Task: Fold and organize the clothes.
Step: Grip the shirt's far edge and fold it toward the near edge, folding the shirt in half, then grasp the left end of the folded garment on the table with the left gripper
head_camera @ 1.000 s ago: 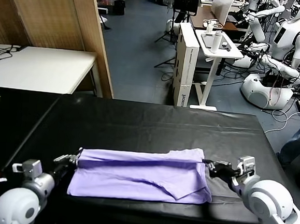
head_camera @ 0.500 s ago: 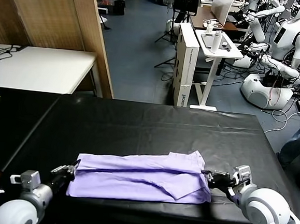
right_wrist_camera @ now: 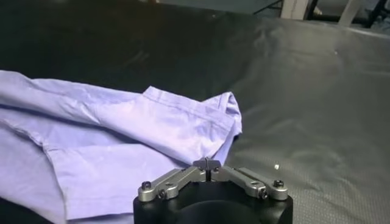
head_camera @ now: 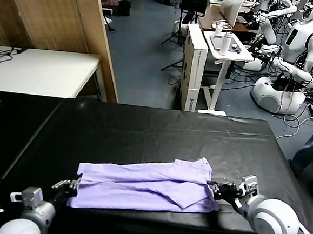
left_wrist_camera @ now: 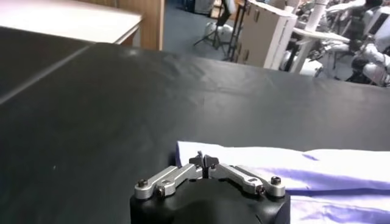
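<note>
Lavender T-shirt point(head_camera: 146, 182) shows no readable print; both grippers are nearly closed.

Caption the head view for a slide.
Folded lavender T-shirt lies on the black table, left end effector and right end effector at its ends.

Your bench point(head_camera: 161, 128) is covered in a smooth black sheet, faintly creased, and runs wide from left to right. One lavender T-shirt point(head_camera: 145, 187) lies directly on it, folded into a long flat band along the near edge, its ends pointing left and right. You can see a loose flap turned up at its right end. The far half of the black surface carries only a yellow-green item at its far left.
</note>
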